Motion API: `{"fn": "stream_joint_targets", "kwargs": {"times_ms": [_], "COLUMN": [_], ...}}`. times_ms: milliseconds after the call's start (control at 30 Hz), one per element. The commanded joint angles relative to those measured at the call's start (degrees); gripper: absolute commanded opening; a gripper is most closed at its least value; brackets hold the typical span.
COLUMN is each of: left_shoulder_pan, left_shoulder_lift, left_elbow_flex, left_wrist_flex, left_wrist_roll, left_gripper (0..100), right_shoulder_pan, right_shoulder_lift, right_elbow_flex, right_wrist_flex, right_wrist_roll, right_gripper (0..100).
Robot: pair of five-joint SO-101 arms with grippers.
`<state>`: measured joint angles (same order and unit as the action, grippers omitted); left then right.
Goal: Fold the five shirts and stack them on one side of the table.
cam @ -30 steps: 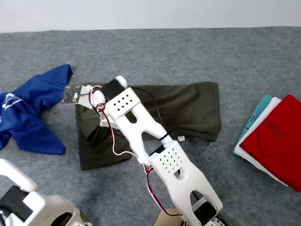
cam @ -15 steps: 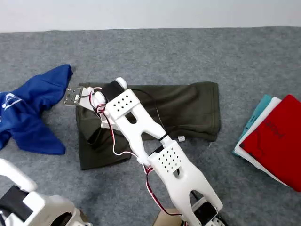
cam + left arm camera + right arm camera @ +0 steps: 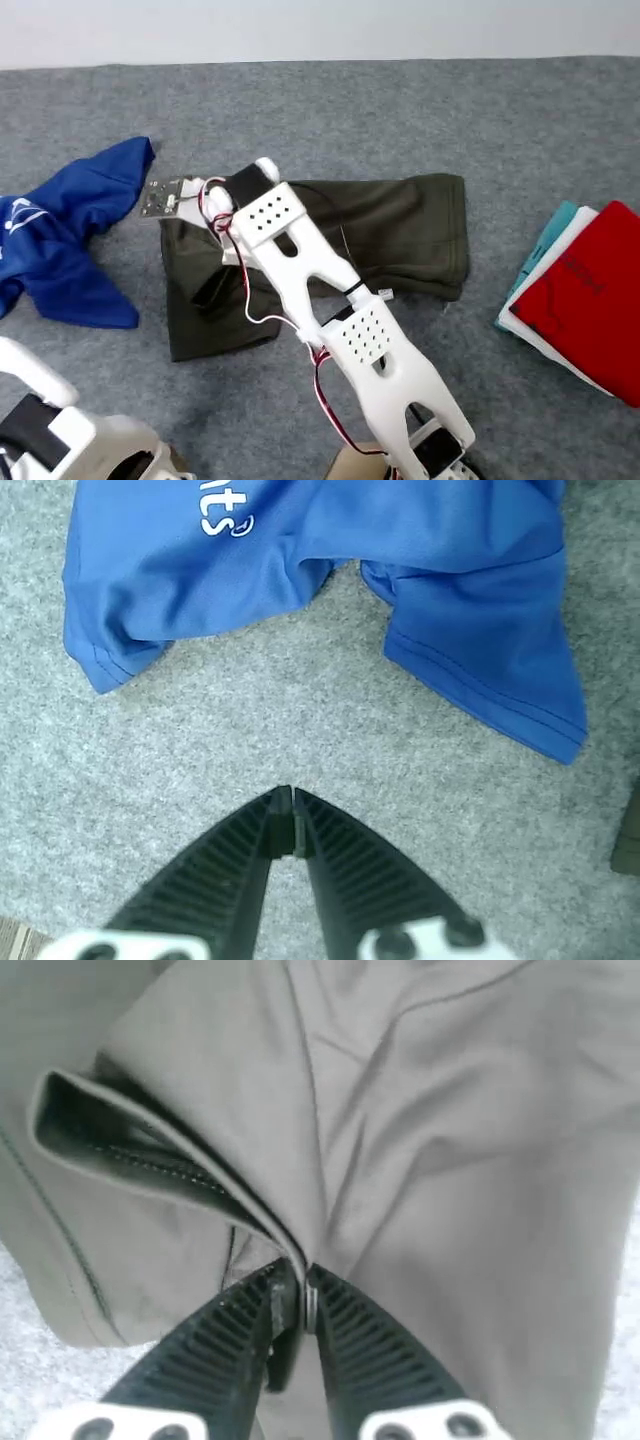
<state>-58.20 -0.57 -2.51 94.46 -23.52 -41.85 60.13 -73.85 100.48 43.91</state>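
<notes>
A dark olive shirt [image 3: 400, 225] lies spread across the middle of the grey table, its left part folded over. My right gripper [image 3: 210, 285] is down on that left part, shut on a raised fold of the olive shirt [image 3: 450, 1160]; in the right wrist view the right gripper [image 3: 297, 1295] pinches the cloth at its tips. A crumpled blue shirt [image 3: 60, 240] lies at the table's left. My left gripper [image 3: 292, 825] hangs shut and empty over bare carpet, just short of the blue shirt [image 3: 330, 570].
At the right edge sits a stack of folded shirts, red on top [image 3: 590, 290], with white and teal below. The left arm's base [image 3: 50, 430] fills the bottom left corner. Grey carpet [image 3: 400, 110] covers the far half of the table.
The right arm's wrist has shifted slightly to the right and away, drawing the pinched olive fold with it. The left arm has kept still.
</notes>
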Motion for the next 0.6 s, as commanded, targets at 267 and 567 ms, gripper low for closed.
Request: {"fn": "stream_joint_targets", "kwargs": {"times_ms": [267, 567], "left_shoulder_pan": [0.4, 0.4], "left_shoulder_lift": [-0.3, -0.8], "left_elbow_flex": [-0.1, -0.4], "left_wrist_flex": [-1.0, -1.0], "left_wrist_roll": [0.0, -0.4], "left_gripper": [1, 1], "right_shoulder_pan": [-1.4, -2.5], "right_shoulder_lift": [-5.2, -8.8], "right_elbow_flex": [-3.4, -1.1], "right_wrist_flex": [2.2, 2.4], "right_wrist_roll": [0.5, -6.3], "right_gripper": [1.0, 23.3]}}
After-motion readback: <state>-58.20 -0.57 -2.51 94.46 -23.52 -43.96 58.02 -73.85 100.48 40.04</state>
